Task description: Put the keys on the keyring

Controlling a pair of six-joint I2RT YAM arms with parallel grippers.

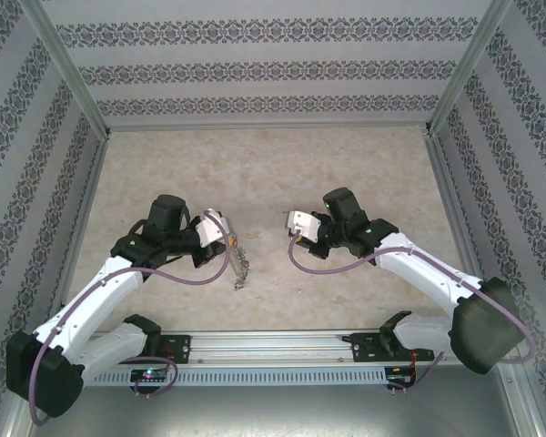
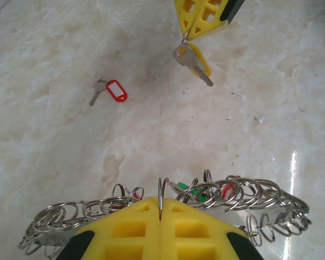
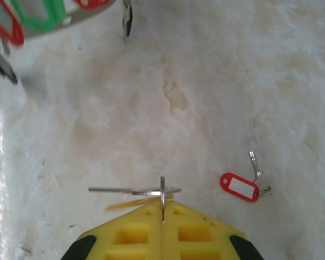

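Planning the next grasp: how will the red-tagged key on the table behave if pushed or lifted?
The red-tagged key lies flat on the smooth table, so it probably slides rather than rolls. Key and tag join at a small ring, so lifted by one, the other likely dangles. Thin and small, it seems light.

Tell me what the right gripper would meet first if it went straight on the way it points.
The right gripper has bare tabletop in front of it; the keyring held by the left gripper hangs to the left. Height is unclear, so I can't tell whether it would meet the keyring first or pass it and meet the tabletop.
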